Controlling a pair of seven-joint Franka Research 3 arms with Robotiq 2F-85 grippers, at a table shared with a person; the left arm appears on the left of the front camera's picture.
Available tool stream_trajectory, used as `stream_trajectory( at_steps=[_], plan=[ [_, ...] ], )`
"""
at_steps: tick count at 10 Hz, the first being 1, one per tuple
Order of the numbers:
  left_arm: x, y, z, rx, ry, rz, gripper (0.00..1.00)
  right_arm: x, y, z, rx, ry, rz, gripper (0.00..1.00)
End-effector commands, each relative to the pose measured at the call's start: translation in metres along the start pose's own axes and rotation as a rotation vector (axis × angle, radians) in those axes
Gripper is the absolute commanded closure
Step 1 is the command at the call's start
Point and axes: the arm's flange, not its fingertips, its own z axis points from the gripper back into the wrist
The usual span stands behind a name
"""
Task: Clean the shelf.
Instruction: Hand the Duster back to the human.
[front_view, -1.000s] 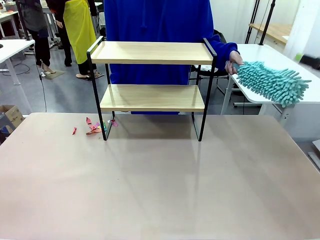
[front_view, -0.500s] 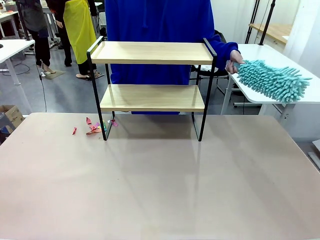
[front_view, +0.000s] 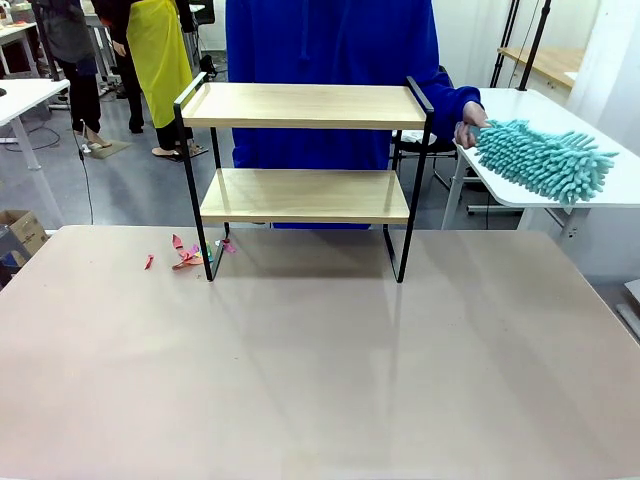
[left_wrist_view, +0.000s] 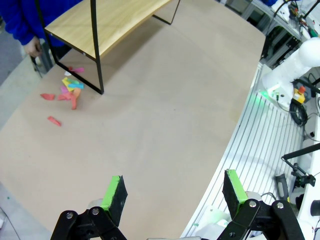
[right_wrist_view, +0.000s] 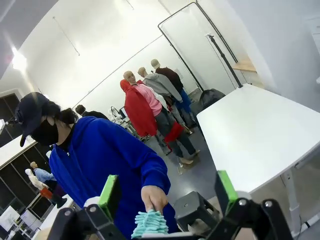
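The shelf (front_view: 305, 150), two light wood boards in a thin black frame, stands on the far part of the brown table (front_view: 320, 370); both boards look bare. Its lower board and a front leg (left_wrist_view: 97, 55) show in the left wrist view. Pink and coloured paper scraps (front_view: 185, 255) lie on the table by the shelf's left legs, also scraps (left_wrist_view: 67, 92). A person in a blue hoodie stands behind the shelf, one hand holding a teal fluffy duster (front_view: 545, 160) out to the right; its tip (right_wrist_view: 149, 222) shows below the hand. My left gripper (left_wrist_view: 175, 192) is open above the table. My right gripper (right_wrist_view: 167, 195) is open, raised, facing the person.
A white table (front_view: 560, 130) stands at the right behind the duster. Clothed mannequins stand in the aisle at the far left. The near and middle table surface is bare. The table's edge (left_wrist_view: 220, 165) and a robot base (left_wrist_view: 295, 65) lie to the right in the left wrist view.
The person has shifted slightly to the right behind the shelf and drawn the duster a little up and inward. Neither gripper's state has changed.
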Motion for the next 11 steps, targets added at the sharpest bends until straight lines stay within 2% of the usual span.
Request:
stream_trajectory(
  at_steps=[1,11],
  plan=[
    [0.0027,-0.0013,0.0007,-0.010,-0.014,0.005,0.00,-0.0006,0.0003,0.0010,0.001,-0.009,0.010,0.00],
    [0.0027,-0.0013,0.0007,-0.010,-0.014,0.005,0.00,-0.0006,0.0003,0.0010,0.001,-0.009,0.010,0.00]
  ],
)
